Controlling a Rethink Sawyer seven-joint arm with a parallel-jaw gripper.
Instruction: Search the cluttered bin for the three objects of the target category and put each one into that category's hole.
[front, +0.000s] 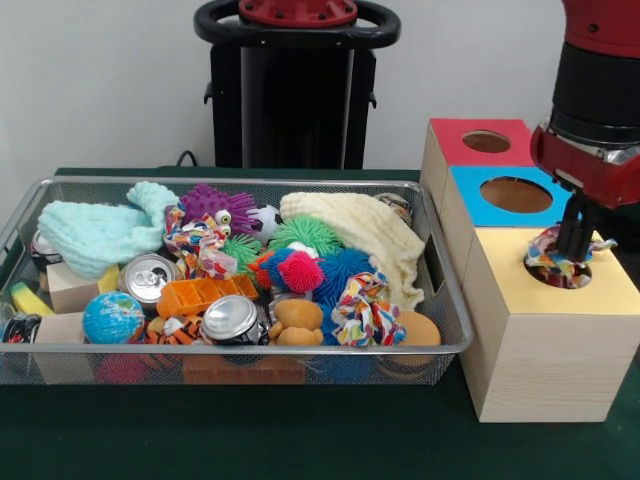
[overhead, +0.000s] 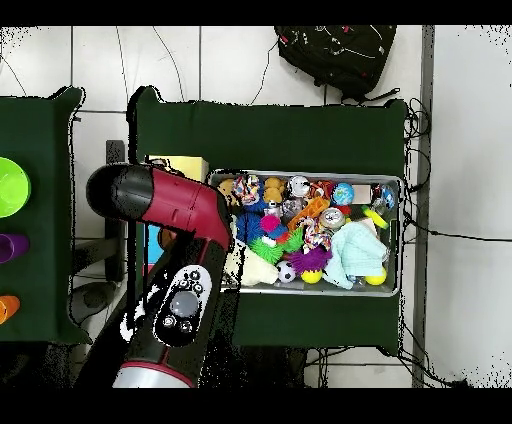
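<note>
**Operator:** Front view first. I see my gripper (front: 572, 252) down at the hole in the yellow-topped box (front: 560, 345), on the right side of the table. Its fingers are clamped on a knotted rope toy (front: 551, 258) in mixed colours, and the toy sits right at the hole's mouth, partly inside it.

**Colleague:** And the other boxes?

**Operator:** Behind the yellow one stands a blue-topped box (front: 470, 195), and farther back a red-topped box (front: 450, 140), each with a round hole. All three touch in a row.

**Colleague:** What is in the bin?

**Operator:** The wire bin (front: 240, 352) is on the left, well filled. I make out a second rope toy (front: 366, 312) near its right front, another rope toy (front: 200, 245) toward the middle, two drink cans (front: 231, 318), a small globe ball (front: 113, 318), a mint cloth (front: 95, 232) and a cream cloth (front: 365, 235).

**Colleague:** Overhead?

**Operator:** My arm (overhead: 175, 215) covers the boxes there, so I cannot see the gripper.
</note>
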